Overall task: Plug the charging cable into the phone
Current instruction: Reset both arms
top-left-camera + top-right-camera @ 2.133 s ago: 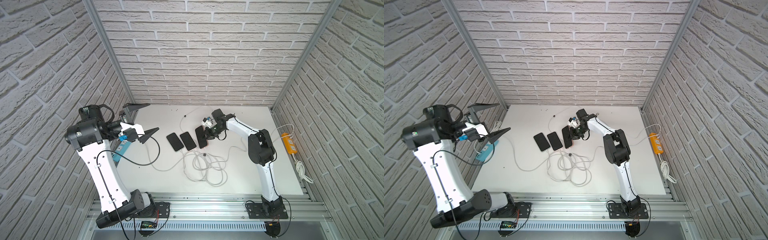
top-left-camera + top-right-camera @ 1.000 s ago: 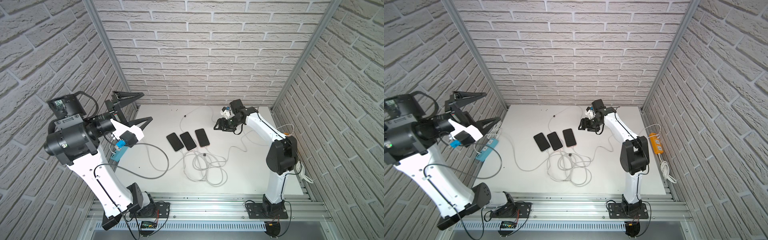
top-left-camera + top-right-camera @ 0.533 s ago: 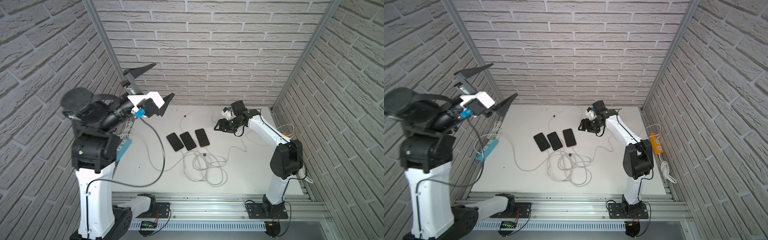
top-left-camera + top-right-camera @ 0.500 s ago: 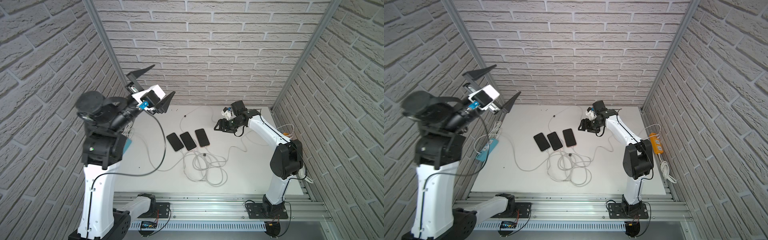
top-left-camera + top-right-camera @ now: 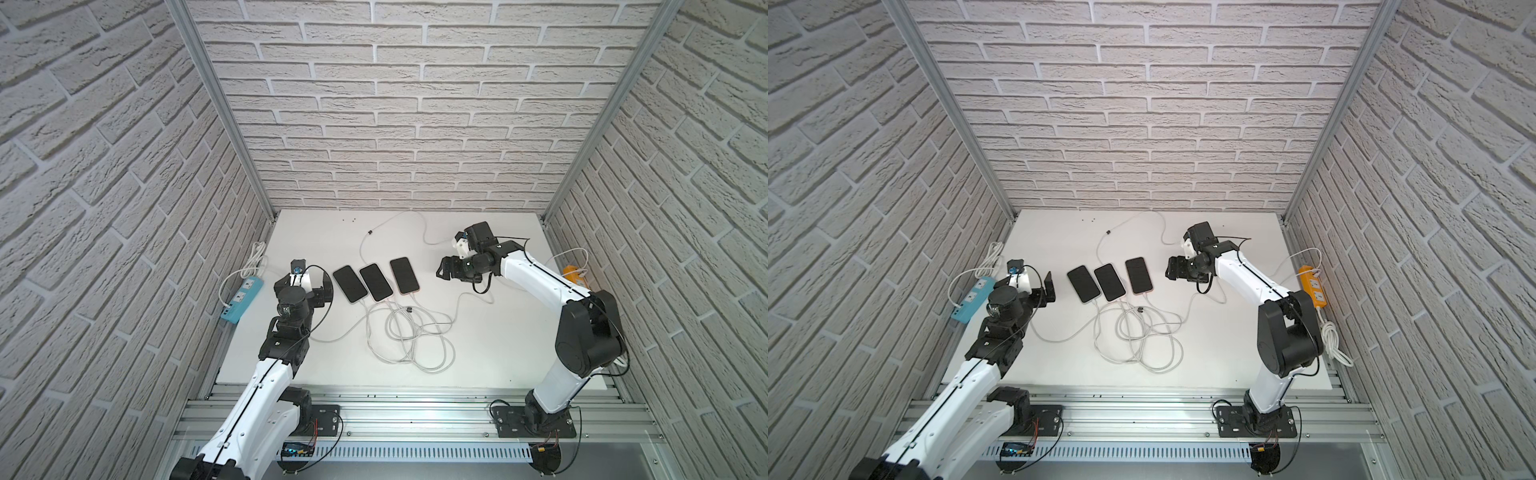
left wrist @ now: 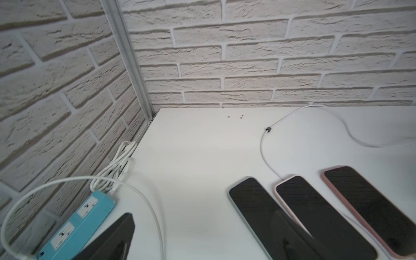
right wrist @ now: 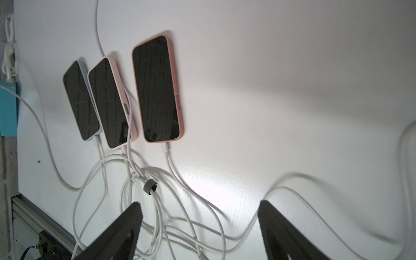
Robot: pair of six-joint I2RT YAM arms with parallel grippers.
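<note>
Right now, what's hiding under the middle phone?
The white table bears the middle phone. A white cable reaches its far end and seems to slip beneath; the phone covers whatever else lies there.

In both top views the light is bright and even, coming from above. Shadows on the white table (image 5: 490, 332) are soft, with a pale reflection along its front edge. The brick walls (image 5: 104, 208) lean and stretch toward the frame edges. The left wrist view is slightly soft overall. In the right wrist view a strong glare patch sits on the table. There the white charging cable (image 7: 403, 157) is smeared, and the fingers (image 7: 117, 231) of the right gripper (image 7: 200, 202) look dark and unfocused.
</note>
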